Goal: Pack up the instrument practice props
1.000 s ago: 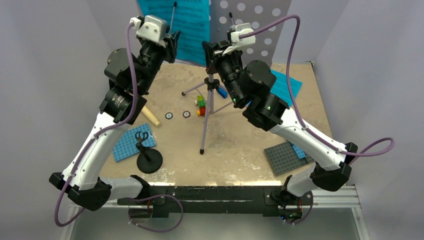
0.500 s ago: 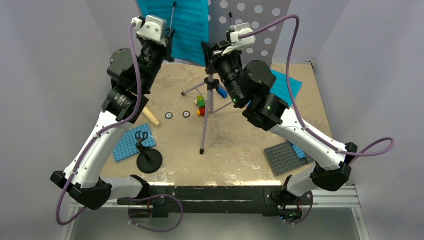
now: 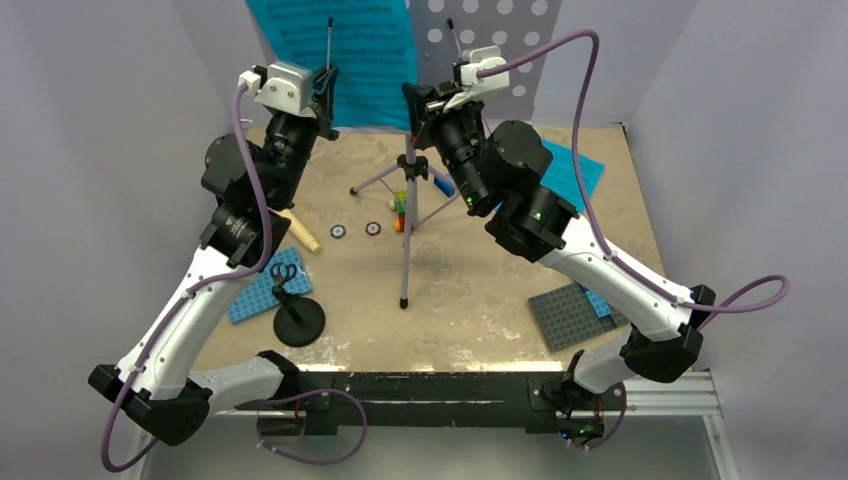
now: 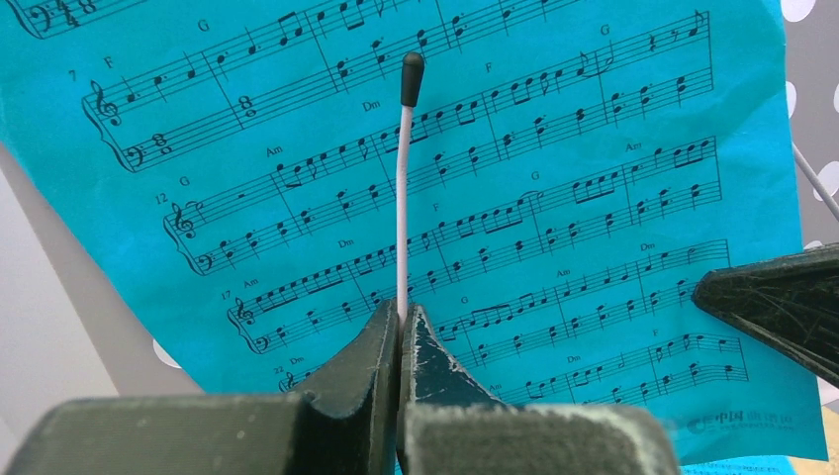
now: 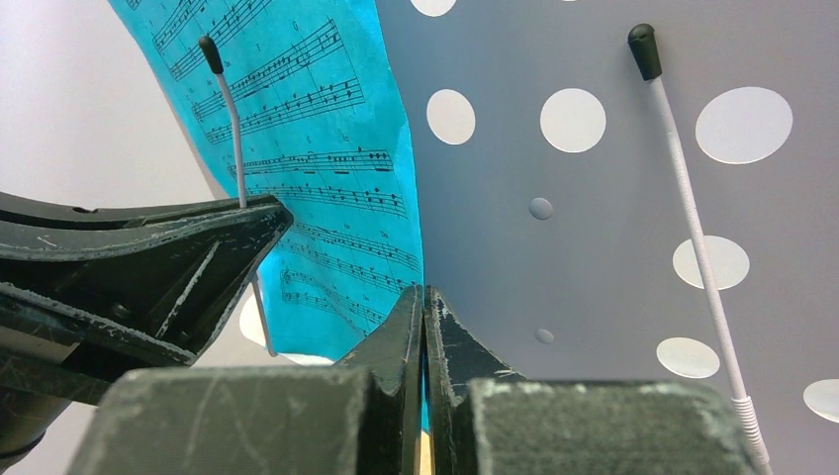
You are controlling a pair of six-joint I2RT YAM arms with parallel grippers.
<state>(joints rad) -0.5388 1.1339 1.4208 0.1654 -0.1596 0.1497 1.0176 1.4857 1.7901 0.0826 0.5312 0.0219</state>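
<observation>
Sheet music (image 3: 360, 60) on a teal page leaned against the lavender, hole-punched panel of the music stand (image 3: 500, 35), which stood on its silver tripod (image 3: 405, 250) at the far middle of the surface (image 3: 480, 280). The left claw (image 4: 401, 322) was raised in front of the page, its fingers pressed together on the lower part of a thin white wire (image 4: 402, 198) with a black tip, which ran up across the printed staves. The right claw (image 5: 423, 307) was just to the right of it, at the right edge of the same page, with its fingers pressed together. The paper was caught between them. A second black-tipped wire (image 5: 693, 228) lay against the bare panel to the right. A second teal page (image 3: 580, 170) lay flat at the far right of the surface, partly under the right arm. The black mic stand (image 3: 298, 322) with its round base stood at the near left, touching the near corner of a blue studded plate (image 3: 250, 295). The cream toy microphone (image 3: 300, 235) lay just beyond that, beside the left arm. A grey studded plate (image 3: 570, 315) lay at the near right, and a few small coloured bricks (image 3: 402, 208) sat between the tripod's legs.
</observation>
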